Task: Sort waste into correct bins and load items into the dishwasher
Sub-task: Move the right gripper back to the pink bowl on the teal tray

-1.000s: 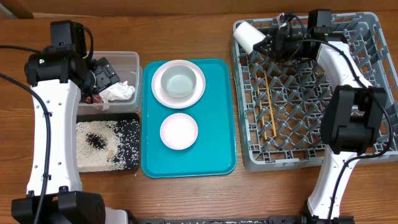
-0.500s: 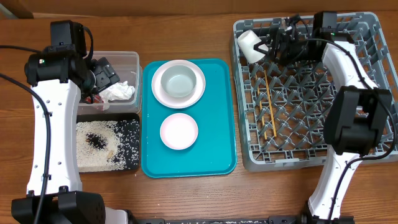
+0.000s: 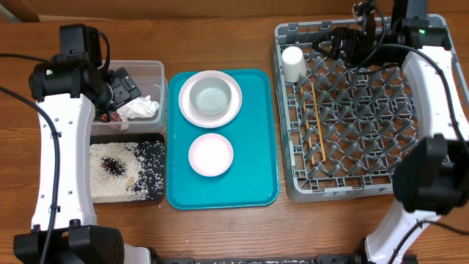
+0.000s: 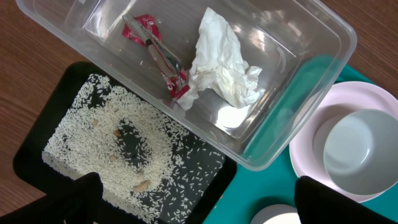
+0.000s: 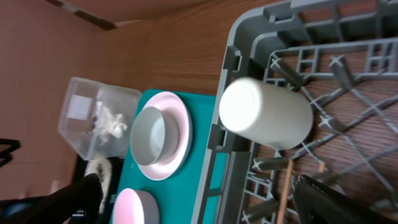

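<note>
In the rack's upper-left corner: the cup sits among the pegs, clear of both grippers.
Right gripper: yours hangs just right of the cup at the top of the overhead frame, fingers spread wide, nothing held.
Left gripper: you have it over the tub at upper left, fingers wide apart and empty.
Chopsticks: lying on the rack's grid floor, left of its centre.
Teal tray: mid-frame. A bowl sits on the plate at the top, with a second bowl below it.
Tub contents: the napkin and the red wrapper.
Black tray: just below the tub, holding rice with dark bits.
</note>
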{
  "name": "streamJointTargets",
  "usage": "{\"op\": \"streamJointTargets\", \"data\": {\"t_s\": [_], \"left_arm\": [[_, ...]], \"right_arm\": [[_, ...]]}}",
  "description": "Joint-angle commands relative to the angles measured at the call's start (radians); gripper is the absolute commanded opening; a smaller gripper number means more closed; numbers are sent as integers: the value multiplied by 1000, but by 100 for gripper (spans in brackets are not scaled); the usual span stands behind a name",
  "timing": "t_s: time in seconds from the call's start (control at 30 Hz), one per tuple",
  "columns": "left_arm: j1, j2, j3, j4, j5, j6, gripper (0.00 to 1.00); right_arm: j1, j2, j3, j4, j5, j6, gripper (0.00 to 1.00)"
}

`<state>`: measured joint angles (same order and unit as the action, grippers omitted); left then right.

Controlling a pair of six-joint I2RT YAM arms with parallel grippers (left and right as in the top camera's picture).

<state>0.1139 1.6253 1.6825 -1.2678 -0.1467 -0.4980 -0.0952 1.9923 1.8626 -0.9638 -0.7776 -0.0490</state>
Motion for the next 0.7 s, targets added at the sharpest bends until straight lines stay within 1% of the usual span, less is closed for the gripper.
{"op": "streamJointTargets", "data": {"t_s": [0.0,0.17,0.2,0.33,0.5,0.67], "left_arm": [[3,6,14,1,-6,8,100],[3,6,14,1,-6,8,100],[3,6,14,1,-6,8,100],[3,6,14,1,-6,8,100],[3,6,14,1,-6,8,100],[3,6,14,1,-6,8,100]], "right_arm": [[61,-80,3,-29,212,-1,100],[185,-100,3,-88,332,-1,100],[247,-100,3,-105,367,-2,100],[385,-100,3,-102,442,-1,100],[553,-94,3,-95,494,0,100],[695,-64,2,-90,497,1,100]]}}
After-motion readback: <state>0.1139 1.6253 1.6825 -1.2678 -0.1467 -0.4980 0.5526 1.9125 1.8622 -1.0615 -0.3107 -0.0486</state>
